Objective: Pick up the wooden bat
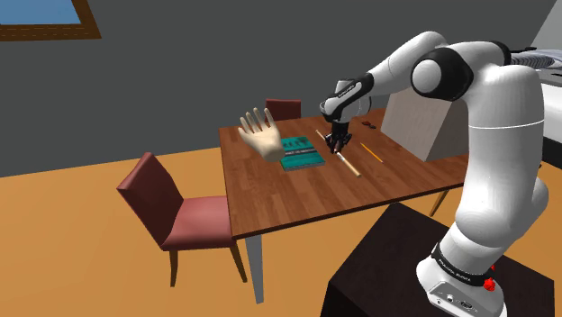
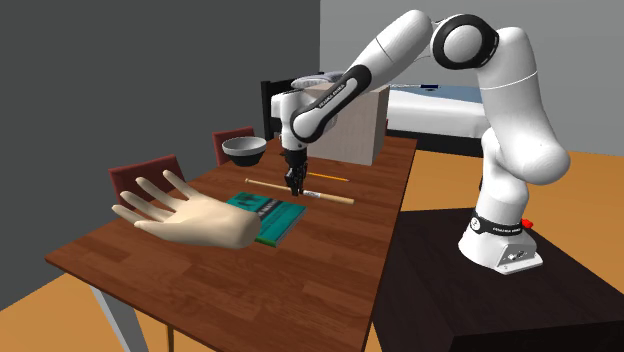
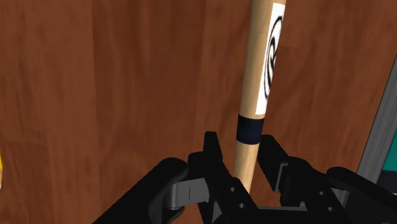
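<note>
A light wooden bat [image 1: 349,163] with a dark band and a white label lies flat on the brown table [image 1: 270,198], beside a green book. My black gripper [image 1: 339,147] points straight down onto it. In the second exterior view the gripper [image 2: 294,187] stands on the bat [image 2: 325,197] near the bat's middle. In the wrist view the bat [image 3: 257,63] runs away from the hand, and the gripper [image 3: 243,149] is still open around its thin handle just below the dark band. The bat still rests on the table.
A green book [image 1: 302,155] lies next to the bat, and a large pale model hand [image 1: 263,137] stands beyond it. A yellow pencil [image 1: 371,152], a dark bowl [image 2: 243,150] and a tan box [image 1: 419,126] share the table. Red chairs [image 1: 171,212] flank it.
</note>
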